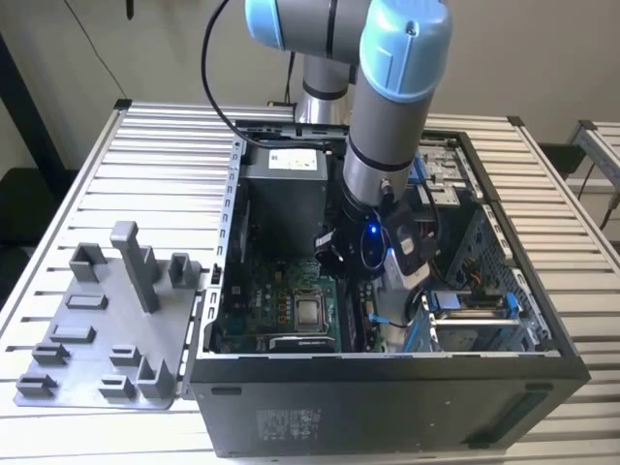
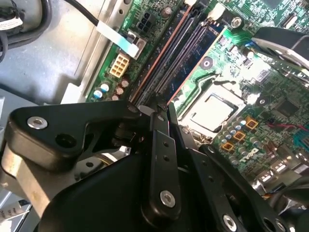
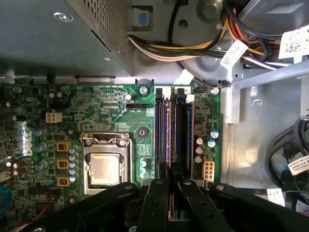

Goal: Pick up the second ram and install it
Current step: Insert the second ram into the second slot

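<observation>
— Black gripper (image 3: 172, 182) pinched near-shut on a thin edge-on strip, judged to be the second ram (image 3: 172, 197). Why upright?
— It lines the edge with the memory slots (image 3: 161, 135) just below, beside the processor (image 3: 104, 169); the motherboard (image 3: 96, 106) lies flat in the open computer case (image 1: 387, 383), on a slatted metal table (image 1: 145, 165), grey tray (image 1: 97, 320) alongside

Looks like a robotics lab or test bench, not anyone's home. There's a slatted aluminium worktable (image 1: 87, 184) with an open desktop computer case (image 1: 387, 407) lying flat on it, motherboard (image 3: 106, 111) exposed. A grey plastic fixture tray (image 1: 77, 339) with upright posts sits near the table's edge on the exterior view's left. An industrial robot arm (image 1: 387, 107) with blue joint caps reaches into the case, plain pale wall behind.
</observation>
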